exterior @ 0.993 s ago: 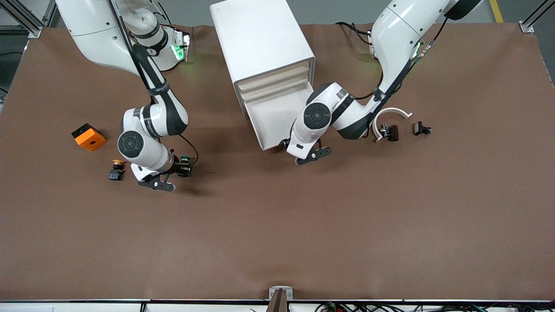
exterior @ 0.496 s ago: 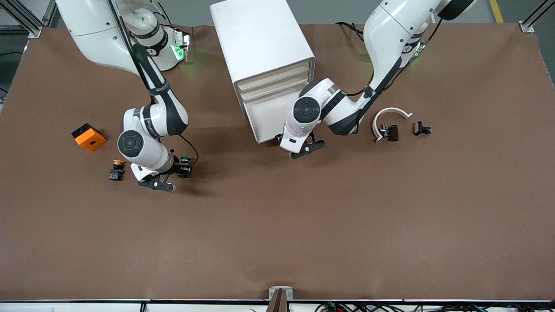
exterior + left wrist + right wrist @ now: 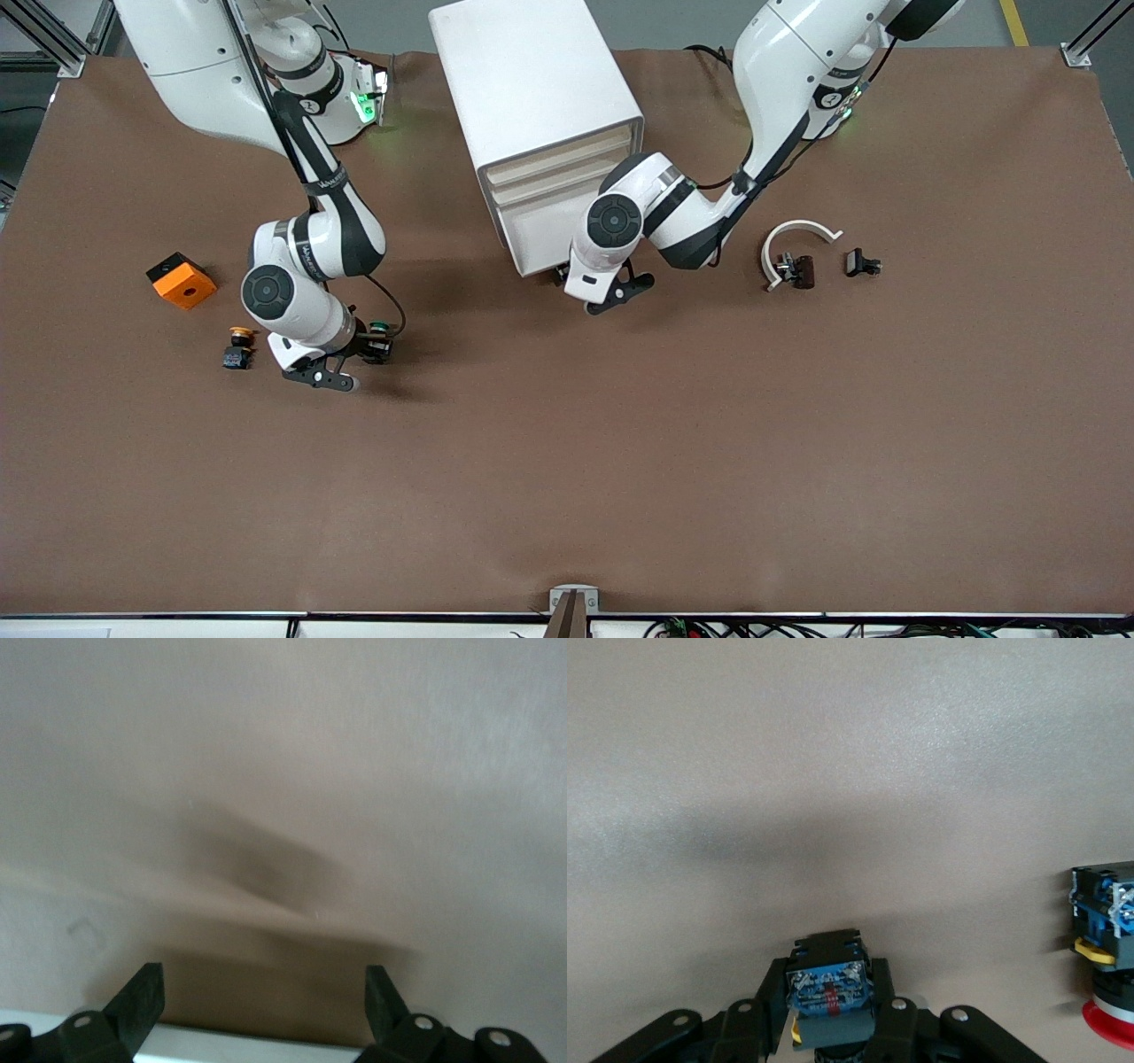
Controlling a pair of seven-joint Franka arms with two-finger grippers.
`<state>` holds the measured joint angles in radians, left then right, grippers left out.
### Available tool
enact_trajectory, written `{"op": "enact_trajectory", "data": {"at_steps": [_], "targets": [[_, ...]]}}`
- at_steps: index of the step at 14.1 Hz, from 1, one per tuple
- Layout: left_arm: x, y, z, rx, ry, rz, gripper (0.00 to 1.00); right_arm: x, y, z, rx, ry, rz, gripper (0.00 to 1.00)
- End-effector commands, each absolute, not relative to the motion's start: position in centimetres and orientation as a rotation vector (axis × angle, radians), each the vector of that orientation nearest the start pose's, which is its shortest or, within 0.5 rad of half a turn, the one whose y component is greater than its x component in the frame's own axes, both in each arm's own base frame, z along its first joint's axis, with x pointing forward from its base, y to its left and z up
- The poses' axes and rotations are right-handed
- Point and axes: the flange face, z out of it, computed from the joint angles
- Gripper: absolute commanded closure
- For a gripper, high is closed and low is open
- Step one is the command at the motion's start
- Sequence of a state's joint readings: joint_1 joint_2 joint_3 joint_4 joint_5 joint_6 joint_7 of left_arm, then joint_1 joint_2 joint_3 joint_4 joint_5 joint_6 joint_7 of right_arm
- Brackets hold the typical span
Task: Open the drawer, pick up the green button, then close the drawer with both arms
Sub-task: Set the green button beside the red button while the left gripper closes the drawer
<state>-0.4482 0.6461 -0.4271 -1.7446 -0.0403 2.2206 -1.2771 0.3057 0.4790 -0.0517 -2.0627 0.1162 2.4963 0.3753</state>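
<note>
The white cabinet (image 3: 532,80) stands at the robots' side of the table. Its lowest drawer (image 3: 539,232) sticks out a short way. My left gripper (image 3: 571,282) is open, its fingertips against the drawer's white front (image 3: 283,815), which shows only at the bottom of the left wrist view; the gripper (image 3: 263,992) shows there with both fingers (image 3: 142,997) spread wide. My right gripper (image 3: 368,344) is low over the table toward the right arm's end, shut on the green-capped button (image 3: 379,330). In the right wrist view the gripper (image 3: 830,1014) clamps the button's black-and-blue body (image 3: 830,985).
A second push button (image 3: 237,347) lies beside the right gripper; it shows with a red cap in the right wrist view (image 3: 1106,943). An orange block (image 3: 181,280) lies near it. A white curved piece (image 3: 802,232) and small black parts (image 3: 861,262) lie toward the left arm's end.
The left arm has pushed the drawer in toward the cabinet, so it sticks out much less. The right arm has held still with the button.
</note>
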Motion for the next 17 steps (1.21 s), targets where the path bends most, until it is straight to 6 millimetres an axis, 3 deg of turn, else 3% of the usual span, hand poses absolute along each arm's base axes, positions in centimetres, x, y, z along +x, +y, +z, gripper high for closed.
{"op": "enact_trajectory", "data": {"at_steps": [1, 2, 3, 5, 8, 12, 17], "targets": [[42.3, -50.5, 23.0, -3.023, -0.796, 0.573, 0.00, 56.4, 14.8, 19.4, -3.090, 0.348, 0.082, 1.00], [41.9, -50.9, 23.0, -3.022, -0.788, 0.577, 0.00, 56.4, 14.7, 19.3, -3.091, 0.351, 0.086, 0.96], [41.6, -51.1, 23.0, -3.010, -0.815, 0.581, 0.00, 56.5, 14.6, 19.2, -3.091, 0.353, 0.086, 0.80], [40.9, -51.6, 22.9, -2.988, -0.850, 0.589, 0.00, 56.6, 14.6, 18.9, -3.092, 0.353, 0.090, 0.00], [38.7, -53.1, 22.3, -2.968, -0.840, 0.611, 0.00, 57.5, 14.9, 19.9, -3.088, 0.338, 0.068, 0.00], [37.9, -53.8, 22.4, -2.947, -0.899, 0.701, 0.00, 58.7, 14.8, 22.2, -3.089, 0.333, 0.111, 0.00], [37.8, -53.9, 22.7, -2.938, -0.910, 0.730, 0.00, 61.6, 13.9, 28.4, -3.095, 0.337, 0.220, 0.00]]}}
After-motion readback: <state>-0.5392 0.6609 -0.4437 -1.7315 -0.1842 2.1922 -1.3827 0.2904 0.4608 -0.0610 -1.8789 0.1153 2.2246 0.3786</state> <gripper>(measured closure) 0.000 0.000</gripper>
